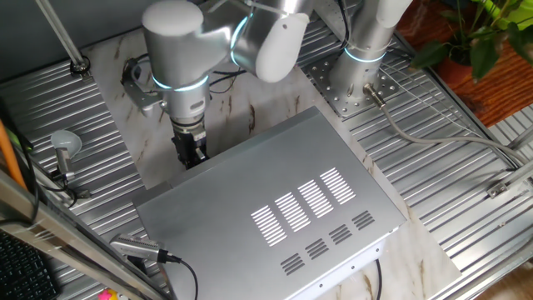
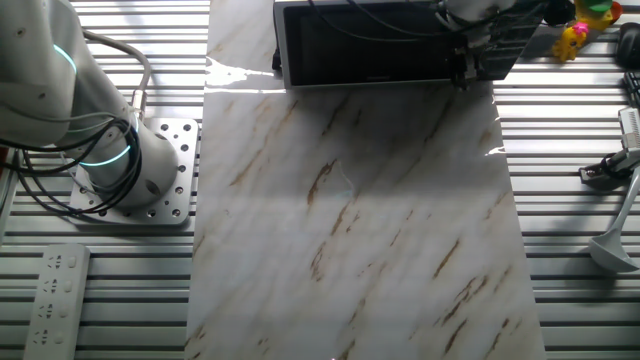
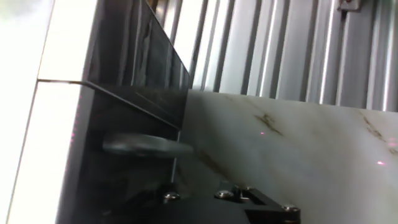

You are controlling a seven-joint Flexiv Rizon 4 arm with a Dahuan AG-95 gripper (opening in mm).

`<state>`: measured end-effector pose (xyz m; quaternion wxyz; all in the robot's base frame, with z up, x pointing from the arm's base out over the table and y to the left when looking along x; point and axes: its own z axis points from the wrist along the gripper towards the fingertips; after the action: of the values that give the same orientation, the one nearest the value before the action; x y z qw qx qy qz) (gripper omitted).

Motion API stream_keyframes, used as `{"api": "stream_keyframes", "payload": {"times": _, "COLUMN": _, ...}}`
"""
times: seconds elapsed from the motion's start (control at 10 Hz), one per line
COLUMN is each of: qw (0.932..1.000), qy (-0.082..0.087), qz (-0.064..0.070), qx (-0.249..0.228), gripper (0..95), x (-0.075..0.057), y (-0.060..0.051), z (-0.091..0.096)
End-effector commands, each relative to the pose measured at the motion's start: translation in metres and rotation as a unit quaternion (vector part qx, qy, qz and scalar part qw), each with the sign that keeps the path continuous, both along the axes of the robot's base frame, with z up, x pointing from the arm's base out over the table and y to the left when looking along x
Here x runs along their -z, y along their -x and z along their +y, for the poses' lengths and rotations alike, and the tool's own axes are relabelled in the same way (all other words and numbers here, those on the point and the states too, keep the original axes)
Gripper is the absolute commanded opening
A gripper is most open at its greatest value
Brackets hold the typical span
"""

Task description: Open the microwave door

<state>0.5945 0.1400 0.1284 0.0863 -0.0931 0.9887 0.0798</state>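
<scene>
The microwave (image 1: 283, 200) is a large silver box with vent slots on top, standing on a marble board (image 2: 350, 220). Its black door (image 2: 365, 45) lies flat against the front and looks closed. My gripper (image 1: 190, 154) hangs down at the front end of the box, close against the black front face; in the other fixed view the gripper (image 2: 463, 68) is at the right end of the front, beside the door. The hand view shows the black front (image 3: 124, 93) very near, with a seam and a grey oval part (image 3: 146, 146). The fingertips are hidden in the dark.
My arm's base (image 2: 130, 170) is bolted to the ribbed table left of the board, and a second arm's base (image 1: 362, 58) stands behind the microwave. A white power strip, a metal ladle (image 2: 615, 240), a yellow toy (image 2: 575, 35) and a plant (image 1: 475, 33) lie around.
</scene>
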Motion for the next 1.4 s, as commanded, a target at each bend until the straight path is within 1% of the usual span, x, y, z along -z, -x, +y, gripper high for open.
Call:
{"api": "stream_keyframes", "payload": {"times": 0.1, "qw": 0.9998, "qy": 0.014, "qz": -0.005, "qx": -0.011, "gripper": 38.0, "x": -0.0031, "y": 0.0003, "z": -0.0008}}
{"api": "stream_keyframes", "payload": {"times": 0.3, "qw": 0.9998, "qy": 0.014, "qz": -0.005, "qx": -0.015, "gripper": 38.0, "x": -0.0046, "y": 0.0007, "z": -0.0057}}
{"api": "stream_keyframes", "payload": {"times": 0.4, "qw": 0.9999, "qy": 0.010, "qz": -0.003, "qx": -0.011, "gripper": 38.0, "x": -0.0056, "y": 0.0011, "z": -0.0070}}
{"api": "stream_keyframes", "payload": {"times": 0.5, "qw": 0.9999, "qy": 0.010, "qz": -0.003, "qx": -0.011, "gripper": 38.0, "x": -0.0070, "y": 0.0015, "z": -0.0095}}
{"api": "stream_keyframes", "payload": {"times": 0.8, "qw": 1.0000, "qy": 0.001, "qz": -0.001, "qx": -0.009, "gripper": 38.0, "x": -0.0070, "y": 0.0015, "z": -0.0095}}
{"api": "stream_keyframes", "payload": {"times": 0.9, "qw": 0.9999, "qy": -0.011, "qz": -0.012, "qx": 0.003, "gripper": 38.0, "x": -0.0070, "y": 0.0015, "z": -0.0095}}
{"api": "stream_keyframes", "payload": {"times": 1.0, "qw": 0.9996, "qy": -0.019, "qz": -0.021, "qx": 0.008, "gripper": 38.0, "x": -0.0070, "y": 0.0015, "z": -0.0095}}
{"api": "stream_keyframes", "payload": {"times": 1.1, "qw": 0.9993, "qy": -0.026, "qz": -0.026, "qx": 0.008, "gripper": 38.0, "x": -0.0070, "y": 0.0015, "z": -0.0095}}
{"api": "stream_keyframes", "payload": {"times": 1.4, "qw": 0.9990, "qy": -0.031, "qz": -0.028, "qx": 0.017, "gripper": 38.0, "x": -0.0070, "y": 0.0015, "z": -0.0095}}
